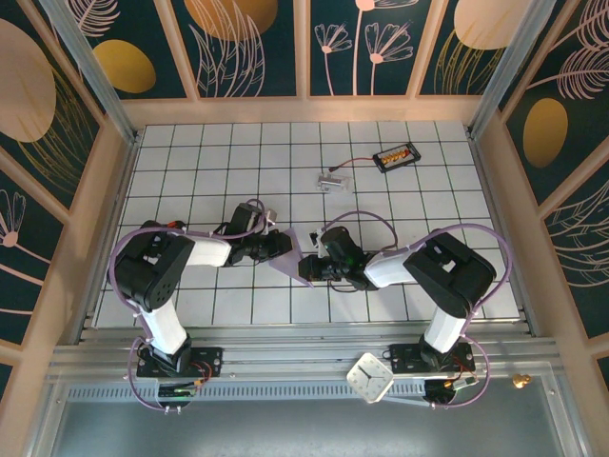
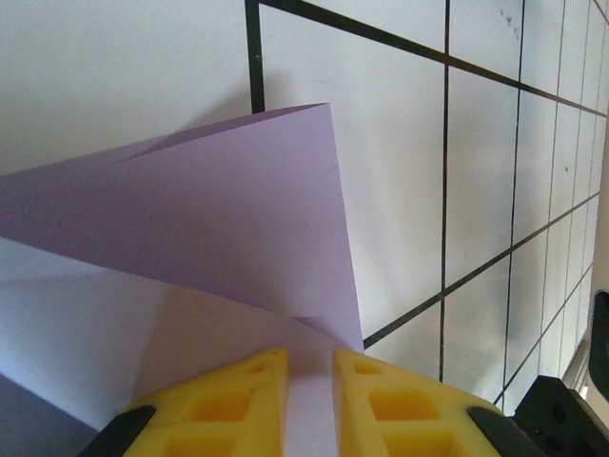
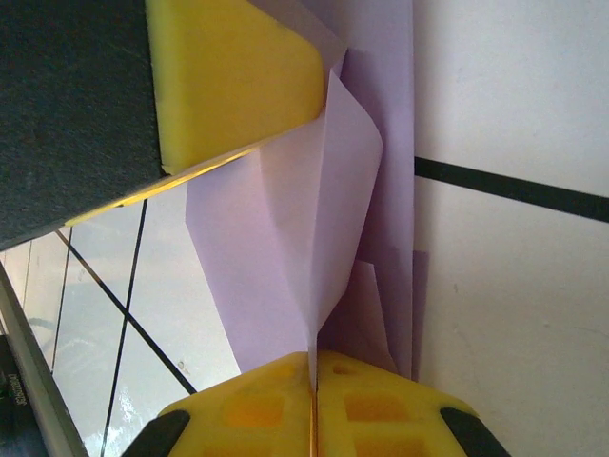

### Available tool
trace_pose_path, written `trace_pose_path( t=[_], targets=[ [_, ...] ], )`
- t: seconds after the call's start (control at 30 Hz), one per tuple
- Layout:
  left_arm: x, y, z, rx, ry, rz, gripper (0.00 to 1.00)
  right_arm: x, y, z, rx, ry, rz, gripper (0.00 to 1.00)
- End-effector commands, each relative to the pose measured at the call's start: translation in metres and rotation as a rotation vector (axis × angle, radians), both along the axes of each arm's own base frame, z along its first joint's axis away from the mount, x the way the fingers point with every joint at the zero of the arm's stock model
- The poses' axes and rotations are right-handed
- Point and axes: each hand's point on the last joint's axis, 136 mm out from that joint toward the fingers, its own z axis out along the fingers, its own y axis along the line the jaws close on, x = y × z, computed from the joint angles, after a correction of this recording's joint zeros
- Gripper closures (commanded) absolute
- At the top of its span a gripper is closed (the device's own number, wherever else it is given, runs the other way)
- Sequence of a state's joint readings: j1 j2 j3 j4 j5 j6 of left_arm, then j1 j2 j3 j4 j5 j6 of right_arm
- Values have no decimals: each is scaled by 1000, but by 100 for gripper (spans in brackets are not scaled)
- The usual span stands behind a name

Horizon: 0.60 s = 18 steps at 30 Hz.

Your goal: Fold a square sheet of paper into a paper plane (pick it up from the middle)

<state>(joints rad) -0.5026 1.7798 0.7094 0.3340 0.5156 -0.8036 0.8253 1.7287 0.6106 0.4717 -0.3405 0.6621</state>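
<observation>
The square sheet of paper [image 1: 284, 259] is lavender and partly folded, lying on the white tiles between my two grippers. In the left wrist view its folded flap [image 2: 190, 219] rises ahead of my left gripper [image 2: 310, 360]. That gripper's yellow fingers stand slightly apart, open, with paper in the narrow gap. My right gripper [image 3: 313, 367] is shut on an upright fold of the sheet [image 3: 314, 219]. The paper's far end lies ahead of the left gripper's pads [image 3: 233, 76]. From above, the left gripper [image 1: 281, 245] and the right gripper [image 1: 306, 268] almost touch.
A small clear plastic piece [image 1: 332, 179] with a wire runs to a black box with orange parts [image 1: 395, 156] at the back. A white clock-like square [image 1: 369, 377] lies on the front rail. Wooden walls [image 1: 114, 190] ring the tiled table.
</observation>
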Motion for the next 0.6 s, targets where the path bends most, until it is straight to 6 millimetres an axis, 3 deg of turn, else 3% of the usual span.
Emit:
trace_pose_path(
  t=[0.0, 0.57],
  targets=[
    [7, 1, -2, 13, -24, -4, 80, -7, -9, -7, -16, 38, -9, 91],
    [7, 7, -13, 55, -18, 2, 80, -11, -9, 2, 14, 40, 7, 89]
  ],
)
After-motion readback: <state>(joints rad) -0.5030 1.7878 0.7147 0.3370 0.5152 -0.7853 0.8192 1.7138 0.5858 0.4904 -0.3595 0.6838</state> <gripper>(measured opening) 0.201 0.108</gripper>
